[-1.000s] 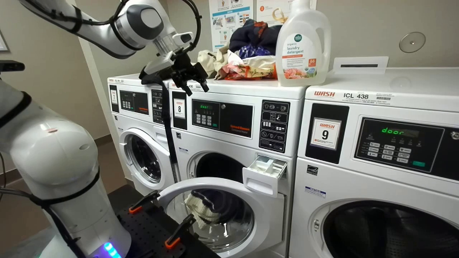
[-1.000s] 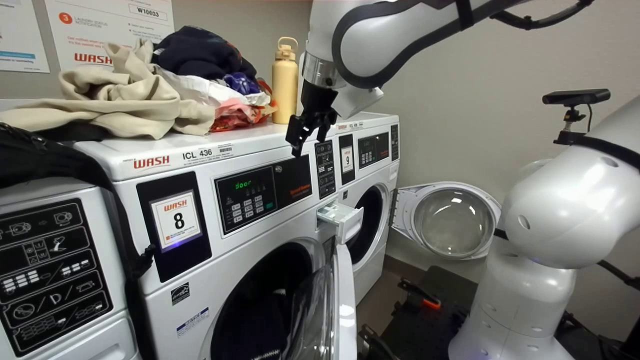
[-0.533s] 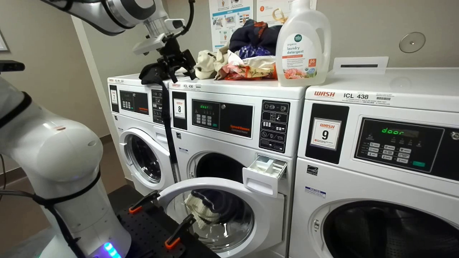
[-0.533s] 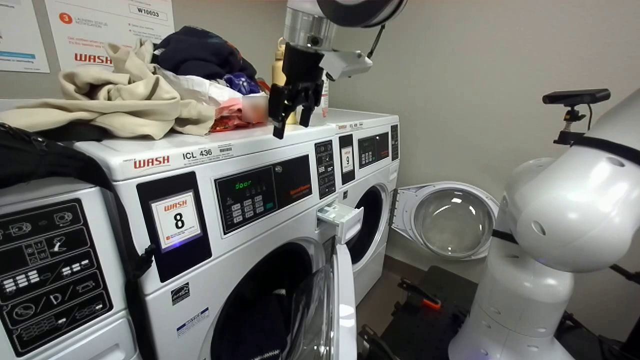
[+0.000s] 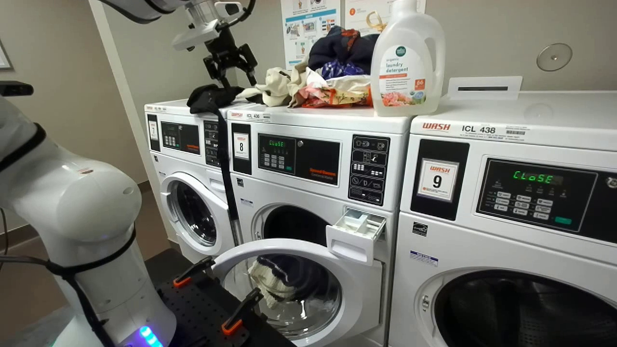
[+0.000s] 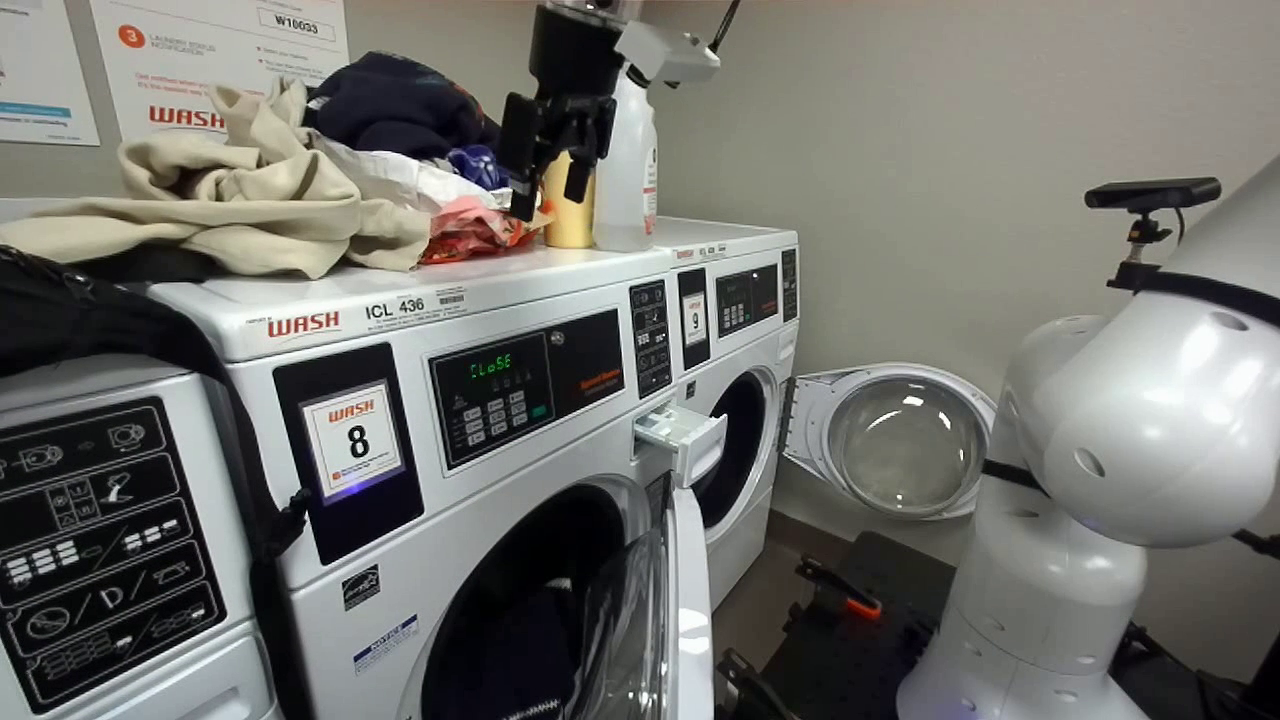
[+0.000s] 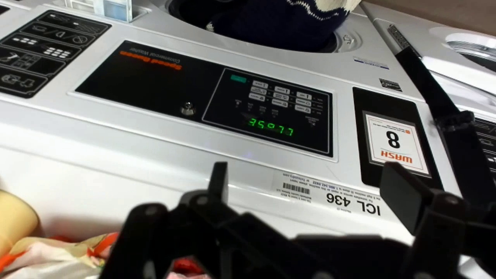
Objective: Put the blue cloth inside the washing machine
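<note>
A dark navy knitted cloth with cream trim (image 7: 279, 23) lies in the round opening of washer 8 (image 5: 308, 193). It shows through the open door's glass (image 5: 308, 277) and inside the dark opening (image 6: 540, 635). Washer 8's door (image 6: 690, 590) stands open. On its top, a dark navy garment (image 6: 400, 105) and a bright blue cloth (image 6: 480, 165) sit in a pile, also in an exterior view (image 5: 340, 70). Which cloth is meant is unclear. My gripper (image 5: 239, 83) is open and empty, in the air above the front of washer 8's top (image 6: 550, 198); its fingers are wide apart (image 7: 306, 174).
Detergent bottle (image 5: 409, 62) and yellow bottle (image 6: 570, 225) stand beside the pile. Beige cloth (image 6: 270, 200) lies at its other end. A black bag (image 5: 207, 99) hangs a strap down washer 8's side. Washer 8's detergent drawer (image 6: 690, 440) is pulled out.
My gripper has risen and moved left in both exterior views, staying open. The washer displays changed from "door" to "close". The cloths have not visibly moved.
</note>
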`<move>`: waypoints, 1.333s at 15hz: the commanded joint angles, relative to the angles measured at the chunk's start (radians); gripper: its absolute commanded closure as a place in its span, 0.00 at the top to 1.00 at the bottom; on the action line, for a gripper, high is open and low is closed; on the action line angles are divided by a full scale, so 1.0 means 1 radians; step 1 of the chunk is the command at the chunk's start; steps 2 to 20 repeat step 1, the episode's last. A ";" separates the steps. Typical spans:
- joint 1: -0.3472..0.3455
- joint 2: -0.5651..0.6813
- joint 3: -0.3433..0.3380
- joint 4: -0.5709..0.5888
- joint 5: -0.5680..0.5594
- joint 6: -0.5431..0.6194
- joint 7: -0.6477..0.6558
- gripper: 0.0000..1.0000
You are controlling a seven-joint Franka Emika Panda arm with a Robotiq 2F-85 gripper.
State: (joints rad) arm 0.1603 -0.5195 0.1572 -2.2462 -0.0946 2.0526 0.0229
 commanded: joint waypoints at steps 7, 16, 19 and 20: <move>0.013 0.036 0.000 0.063 0.024 -0.045 -0.033 1.00; 0.013 0.036 0.000 0.063 0.024 -0.045 -0.033 1.00; 0.013 0.036 0.000 0.063 0.024 -0.045 -0.033 1.00; 0.013 0.036 0.000 0.063 0.024 -0.045 -0.033 1.00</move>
